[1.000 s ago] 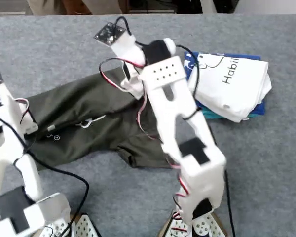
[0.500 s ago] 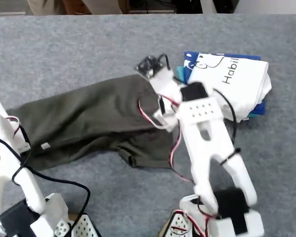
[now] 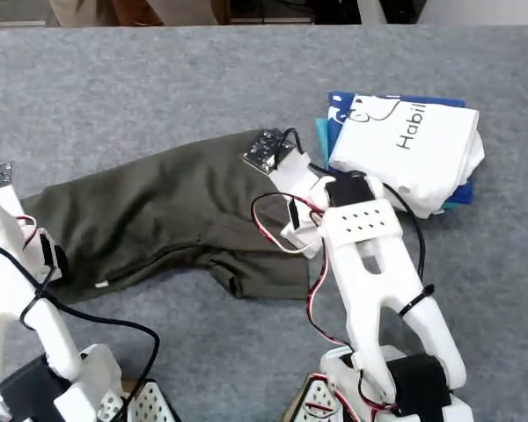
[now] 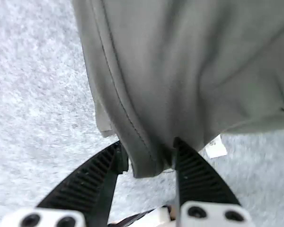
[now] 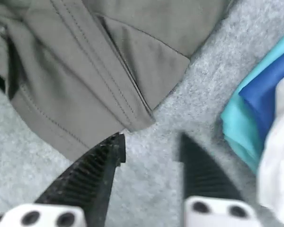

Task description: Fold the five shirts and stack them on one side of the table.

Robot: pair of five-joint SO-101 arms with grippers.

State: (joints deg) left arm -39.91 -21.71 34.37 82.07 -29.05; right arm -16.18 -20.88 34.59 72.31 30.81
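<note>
Left gripper: your left gripper (image 4: 146,163) is opening at a bunched hem of the olive shirt (image 4: 180,71), with cloth still between both jaws. In the high view it sits at about 8 o'clock on the table (image 3: 114,88).

Right gripper: your right gripper (image 5: 151,151) has its jaws spread and holds nothing. It hangs over bare grey surface, with the shirt's folded corner just beside one jaw and the stack's teal edge (image 5: 236,125) just beside the other.

Shirt in hand: the olive shirt lies in a long band from 9 o'clock to the centre. It is creased and partly doubled over, with a sleeve (image 3: 238,280) poking out toward 6 o'clock.

Done so far: the stack (image 3: 405,149) at 2 o'clock shows a white shirt on top and blue and teal layers beneath. You cannot count more layers than that from here.

Left to do: judging by this, the olive shirt needs its fold finished and must then go on the stack. No fifth shirt can be made out.

Edges: the table's far edge runs along 12 o'clock. The stack is near the right arm's wrist, so a wide swing could knock it.

Open room: you have bare table from 10 to 12 o'clock and again at 4 o'clock. The strip between the olive shirt and the stack is tight.
</note>
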